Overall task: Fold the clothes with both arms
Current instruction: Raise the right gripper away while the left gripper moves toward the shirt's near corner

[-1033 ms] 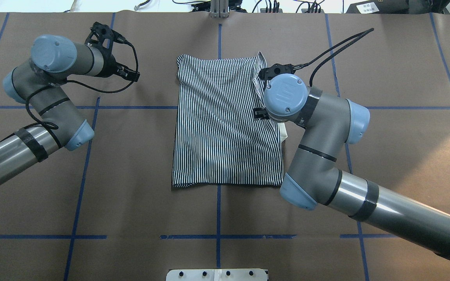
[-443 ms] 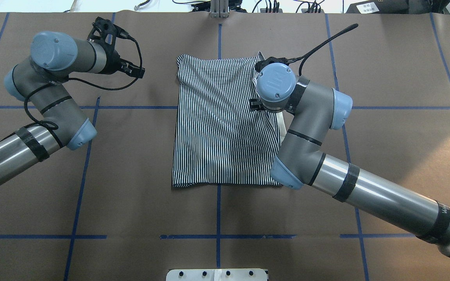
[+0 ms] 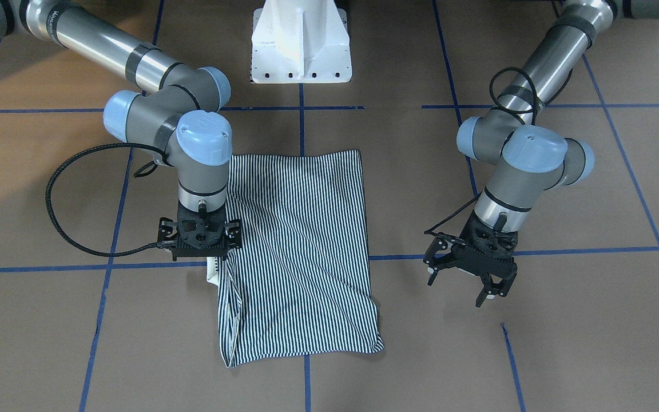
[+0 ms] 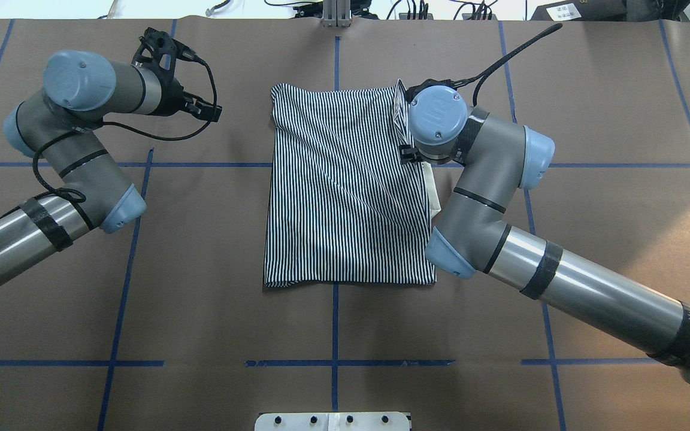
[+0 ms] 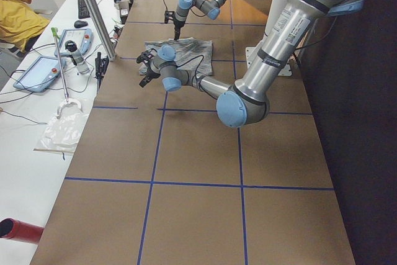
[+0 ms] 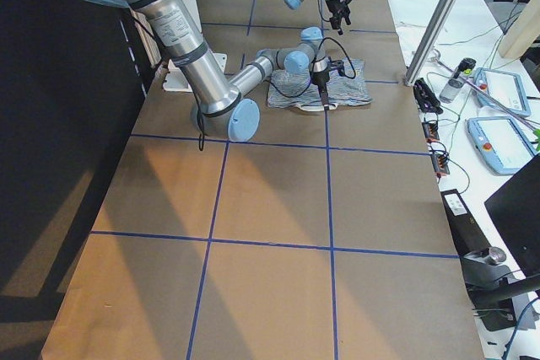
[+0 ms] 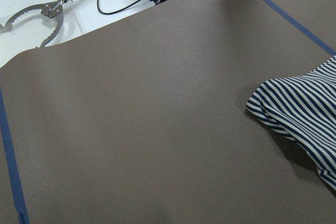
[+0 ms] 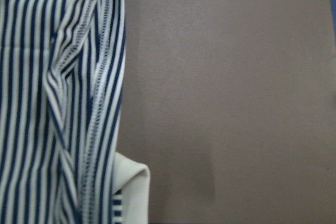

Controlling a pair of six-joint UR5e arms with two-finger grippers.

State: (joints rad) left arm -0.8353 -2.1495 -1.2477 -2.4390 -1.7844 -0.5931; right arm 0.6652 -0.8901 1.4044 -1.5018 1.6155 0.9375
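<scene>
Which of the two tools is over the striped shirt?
The right tool, above the shirt's edge where the cream collar peeks out. The left tool hangs open over the brown table, apart from the shirt.

Bench (image 4: 201, 287): covered in brown paper, crossed by a grid of blue tape lines (image 4: 335, 363).
Side table (image 5: 25, 153): white, alongside the bench.
Grabber tool (image 5: 60, 66): lying on the side table, toothed jaws apart.
Plastic bag (image 5: 59, 133): clear, just beside the grabber's head.
Red cylinder (image 5: 18, 231): at the side table's near end.

The shirt (image 4: 345, 191) has thin navy-and-white stripes and a cream collar (image 8: 131, 192). The surface (image 4: 201, 269) is brown with blue tape lines (image 4: 213, 164). My left arm (image 4: 81, 161) and right arm (image 4: 483, 197) are grey and silver, capped light blue; my left claw (image 3: 462, 286) is black.
</scene>
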